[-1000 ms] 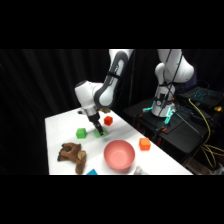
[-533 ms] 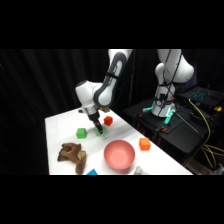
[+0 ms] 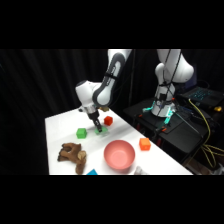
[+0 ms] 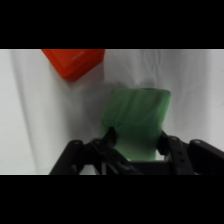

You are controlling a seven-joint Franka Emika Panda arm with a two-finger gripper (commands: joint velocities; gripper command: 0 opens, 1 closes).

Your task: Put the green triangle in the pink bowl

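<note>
In the wrist view the green triangle [image 4: 137, 112], a light-green block, sits on the white table between my two black fingers [image 4: 109, 136], which press on its two sides. My gripper [image 4: 135, 141] is shut on it. Seen from the side, the gripper [image 3: 98, 129] is down at the table with a bit of the green triangle [image 3: 103, 131] showing at its tip. The pink bowl [image 3: 119, 154] stands nearer the front edge, to the right of the gripper and apart from it.
A red block [image 3: 108, 120] [image 4: 74, 62] lies just behind the gripper. A green cube [image 3: 81, 132] sits to its left, an orange block [image 3: 145, 144] beside the bowl, and a brown toy [image 3: 71, 154] at the front left. A blue piece [image 3: 91, 172] shows at the front edge.
</note>
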